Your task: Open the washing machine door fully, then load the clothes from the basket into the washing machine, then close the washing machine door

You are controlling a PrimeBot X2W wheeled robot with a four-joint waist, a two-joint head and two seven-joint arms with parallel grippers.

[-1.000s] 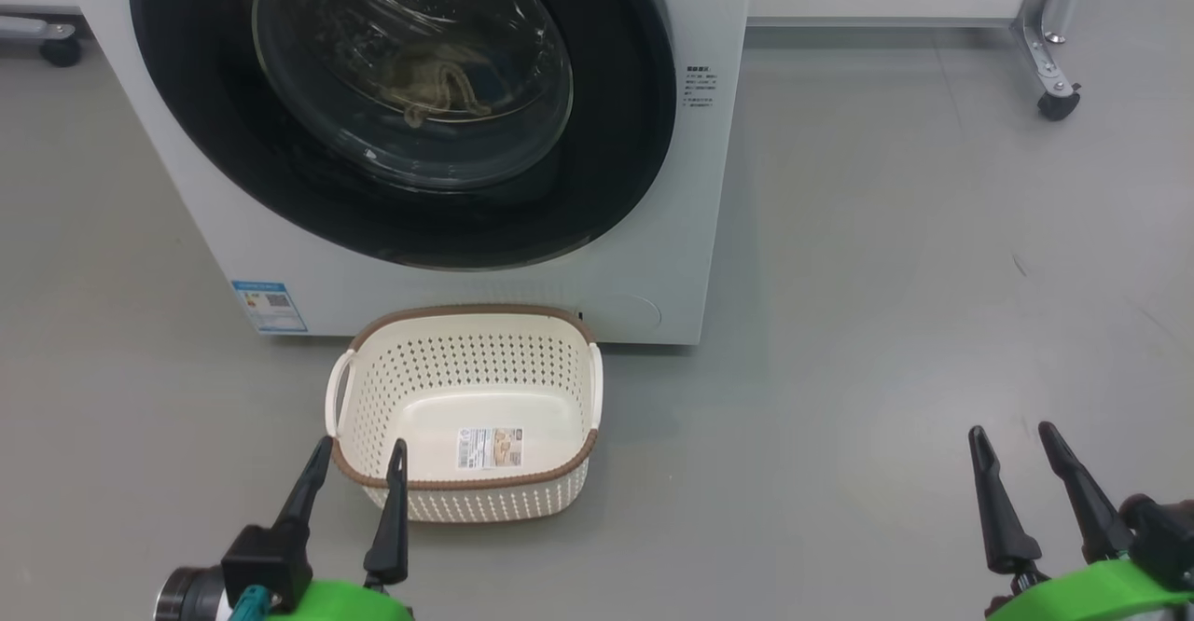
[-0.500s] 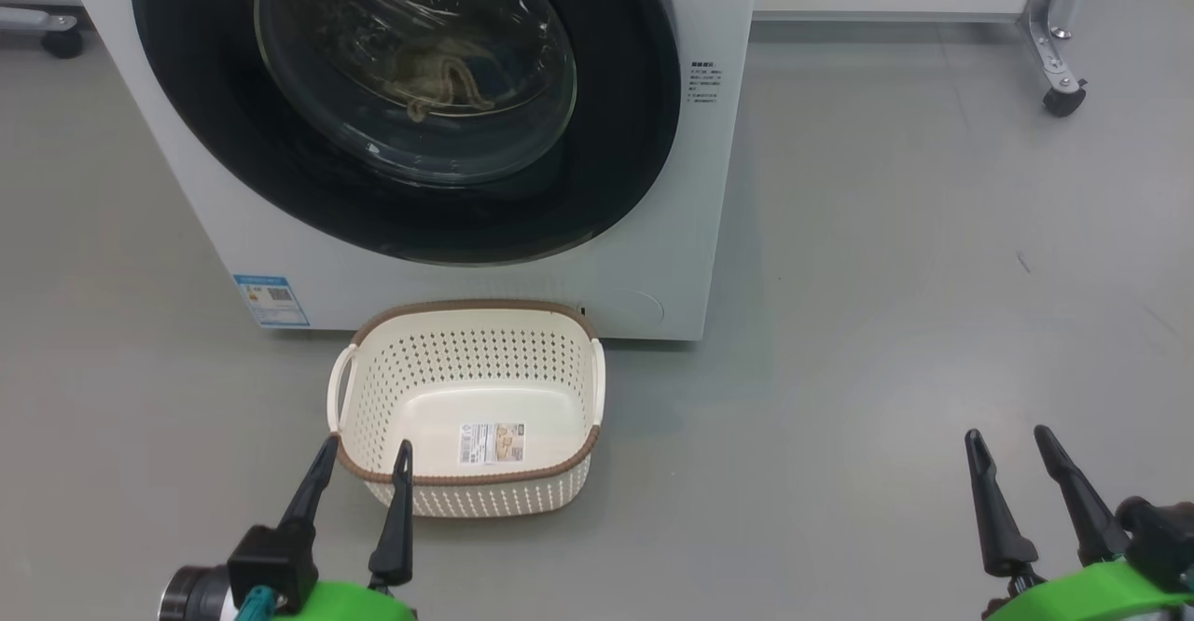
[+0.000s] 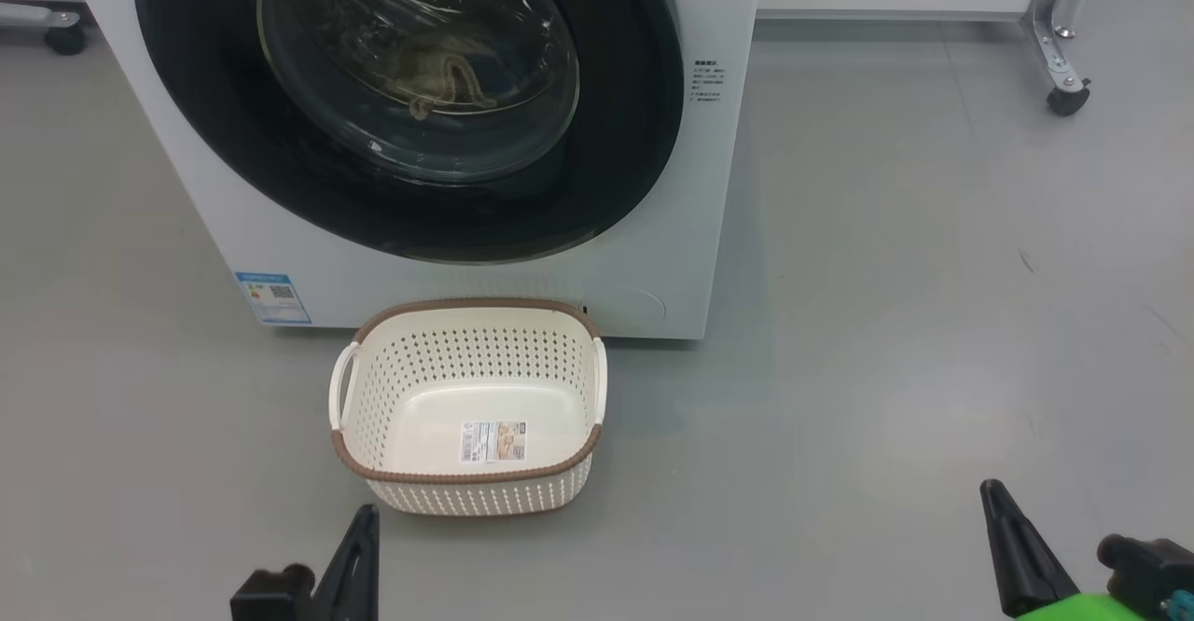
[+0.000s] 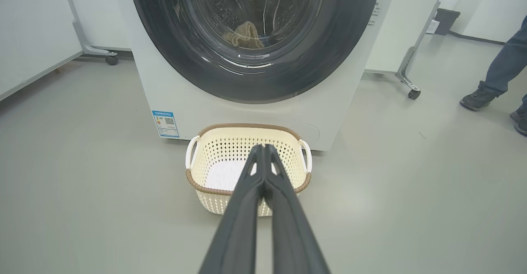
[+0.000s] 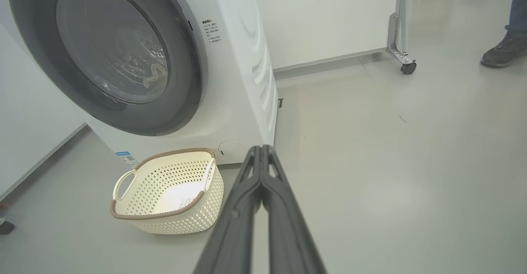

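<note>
The white washing machine [image 3: 709, 229] stands with its washing machine door [image 3: 644, 136] closed flat against the front. Behind the glass bowl a beige piece of the clothes [image 3: 438, 75] lies in the drum. On the floor in front sits the cream basket [image 3: 485, 498], with just a label on its bottom. My left gripper [image 3: 367, 514] is low, a little in front of the basket's near left corner, shut on nothing; its fingers [image 4: 263, 171] meet in the left wrist view. My right gripper [image 3: 991, 490] is far right over bare floor, also shut with nothing in it, fingers [image 5: 261, 171] pressed together.
A blue sticker [image 3: 272, 296] is low on the machine's front. A wheeled metal frame leg [image 3: 1063, 89] stands at the back right. A person's shoes [image 4: 479, 98] and trouser leg are at the right, away from the machine. Grey floor spreads to the right of the basket.
Both grippers have gone from open to shut and have dropped lower in the head view. The basket, the door and the garment in the drum have not moved.
</note>
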